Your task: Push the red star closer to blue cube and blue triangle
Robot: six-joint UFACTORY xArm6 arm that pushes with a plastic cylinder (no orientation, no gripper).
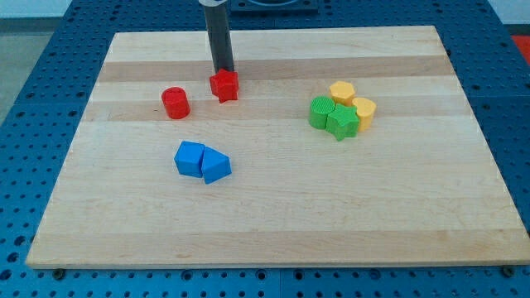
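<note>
The red star (224,85) lies on the wooden board at the upper middle-left. My tip (224,71) stands right at the star's top edge, touching or nearly touching it. The blue cube (190,158) and the blue triangle (216,166) lie side by side, touching, below the star toward the view's bottom. The star is well apart from the two blue blocks.
A red cylinder (175,103) lies left of the star. At the view's right a cluster holds two green blocks (322,112) (343,122) and two yellow blocks (341,92) (363,110). The wooden board (273,223) rests on a blue perforated table.
</note>
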